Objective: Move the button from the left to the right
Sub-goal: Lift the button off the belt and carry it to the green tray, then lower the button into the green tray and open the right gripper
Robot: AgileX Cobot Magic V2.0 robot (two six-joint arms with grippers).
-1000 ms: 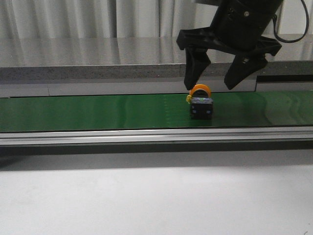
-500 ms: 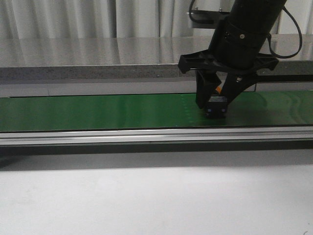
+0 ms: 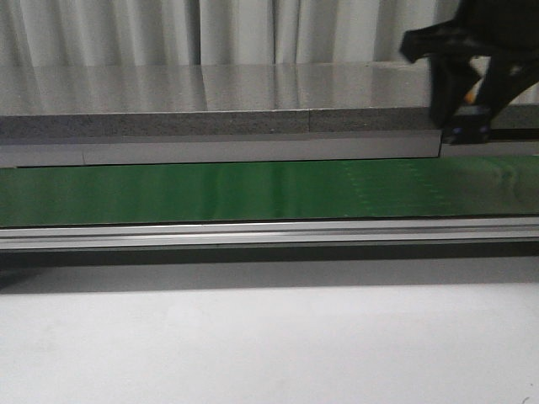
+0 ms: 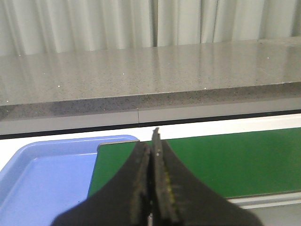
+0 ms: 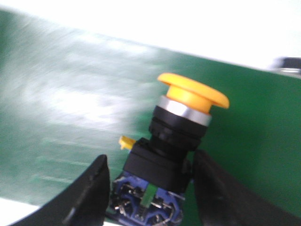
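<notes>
The left gripper (image 4: 151,188) has its fingers pressed together on nothing, by a blue tray (image 4: 42,174). Far right, the right gripper (image 3: 466,105) has its fingers squeezed on the button (image 5: 176,141), lifted above the green belt (image 3: 210,192). Best to carry it level and set it down gently. A gray table (image 3: 168,88) and pale curtains (image 3: 126,34) sit behind.

My right hand (image 3: 468,99) runs off the front view's right edge, and its fingers hide most of the button (image 3: 467,132).
</notes>
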